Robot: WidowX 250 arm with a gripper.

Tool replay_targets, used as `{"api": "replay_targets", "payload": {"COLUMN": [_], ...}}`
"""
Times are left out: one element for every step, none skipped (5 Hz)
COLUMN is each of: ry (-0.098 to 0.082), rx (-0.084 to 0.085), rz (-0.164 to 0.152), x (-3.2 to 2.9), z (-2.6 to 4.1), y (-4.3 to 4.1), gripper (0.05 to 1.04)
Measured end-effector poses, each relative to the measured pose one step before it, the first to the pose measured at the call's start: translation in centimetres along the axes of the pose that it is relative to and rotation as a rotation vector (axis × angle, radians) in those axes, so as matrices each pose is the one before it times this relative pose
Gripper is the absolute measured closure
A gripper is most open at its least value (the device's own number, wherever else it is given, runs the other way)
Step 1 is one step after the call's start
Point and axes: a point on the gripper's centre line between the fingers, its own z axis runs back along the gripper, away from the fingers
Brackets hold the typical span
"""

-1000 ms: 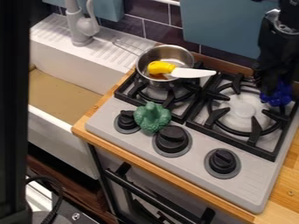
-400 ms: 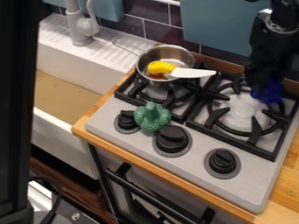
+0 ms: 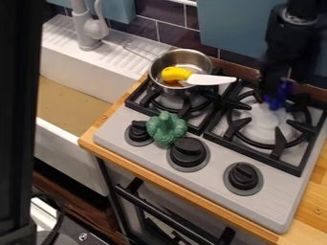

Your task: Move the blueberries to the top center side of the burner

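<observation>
My black gripper [image 3: 276, 88] hangs over the back part of the right burner, shut on the blueberries. The blue blueberries [image 3: 278, 95] are held at its lower end, partly hidden by it, above the rear of the black grate. Below them lies the right burner [image 3: 265, 122], with a pale round centre and a black grate around it. Whether the blueberries touch the grate, I cannot tell.
A metal pot [image 3: 155, 72] with a yellow and white utensil [image 3: 207, 80] stands on the left burner. Green broccoli [image 3: 167, 128] lies between the knobs at the front. The sink [image 3: 70, 103] is at the left, and a tiled wall rises behind the stove.
The gripper has moved left with the blueberries, from the burner's right rear to its rear middle. The pot, utensil and broccoli have stayed where they were.
</observation>
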Motion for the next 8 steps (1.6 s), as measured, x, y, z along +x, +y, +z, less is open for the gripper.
{"api": "replay_targets", "payload": {"ry": [0.0168, 0.0005, -0.0050, 0.0380, 0.0027, 0.0081, 0.0160, -0.0221], "rx": [0.0263, 0.0062, -0.0272, -0.0060, -0.0514, 0.0192, 0.0388, -0.0068], "rz": [-0.0079, -0.0060, -0.0129, -0.0033, -0.0329, -0.0086, -0.0699, -0.0849], "x": [0.018, -0.076, -0.029, -0.178, 0.074, 0.661, 1.191, 0.973], "z": [-0.007, -0.311, 1.363, 1.595, 1.648, 0.978, 0.893, 1.154], "y": [0.492, 0.300, 0.373, 0.475, 0.577, 0.747, 1.070, 1.391], "gripper": [0.085, 0.085, 0.085, 0.085, 0.085, 0.085, 0.085, 0.085]}}
